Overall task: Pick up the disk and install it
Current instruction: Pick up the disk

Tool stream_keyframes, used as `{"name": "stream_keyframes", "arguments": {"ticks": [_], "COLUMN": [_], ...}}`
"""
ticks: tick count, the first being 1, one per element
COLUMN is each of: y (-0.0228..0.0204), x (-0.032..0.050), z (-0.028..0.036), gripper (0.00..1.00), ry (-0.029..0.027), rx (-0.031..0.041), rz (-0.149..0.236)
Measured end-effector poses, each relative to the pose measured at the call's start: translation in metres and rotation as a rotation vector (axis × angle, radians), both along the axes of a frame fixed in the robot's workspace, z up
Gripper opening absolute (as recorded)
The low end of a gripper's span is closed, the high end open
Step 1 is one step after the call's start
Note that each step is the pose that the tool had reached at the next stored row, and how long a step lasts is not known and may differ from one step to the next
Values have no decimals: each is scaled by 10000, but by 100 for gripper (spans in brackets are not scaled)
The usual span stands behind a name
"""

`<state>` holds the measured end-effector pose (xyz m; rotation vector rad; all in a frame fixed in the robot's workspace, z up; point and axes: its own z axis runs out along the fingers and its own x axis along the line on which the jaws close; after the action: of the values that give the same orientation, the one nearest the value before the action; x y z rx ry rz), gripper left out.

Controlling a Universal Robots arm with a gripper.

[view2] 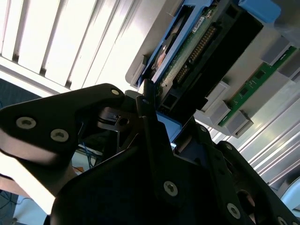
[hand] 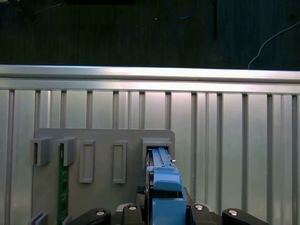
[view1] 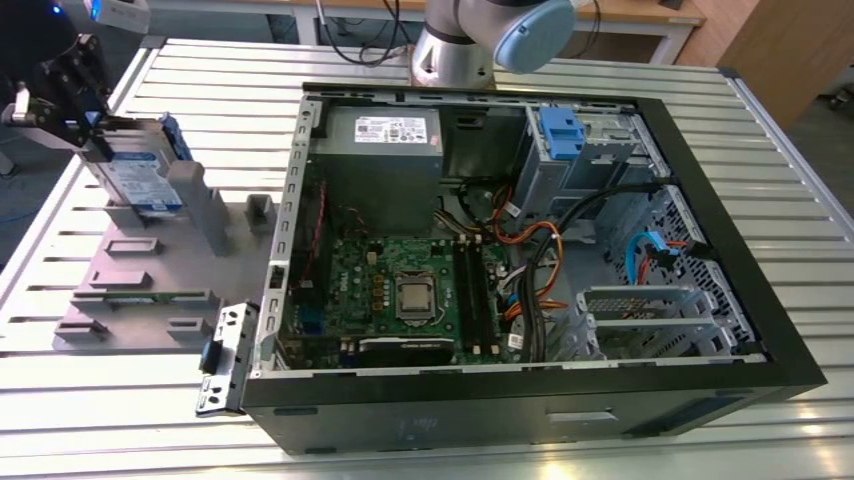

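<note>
Silver metal slats make up the desk, and a dark floor lies past its edge. A flat grey plastic holder with box-shaped slots sits on the slats. Beside the holder, to the exterior view's right, an open black computer case shows green boards and tangled wires. The disk stands upright at one end of the holder, silvery in a blue frame. The black end effector pinches its top edge.
</note>
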<state>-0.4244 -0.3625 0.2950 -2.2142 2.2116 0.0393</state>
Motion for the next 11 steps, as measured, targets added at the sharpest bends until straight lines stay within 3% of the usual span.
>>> {"name": "stream_keyframes", "arguments": {"ticks": [11], "y": [0], "x": [0], "z": [21], "gripper": [37], "ry": [0], "rx": [0], "rz": [0]}}
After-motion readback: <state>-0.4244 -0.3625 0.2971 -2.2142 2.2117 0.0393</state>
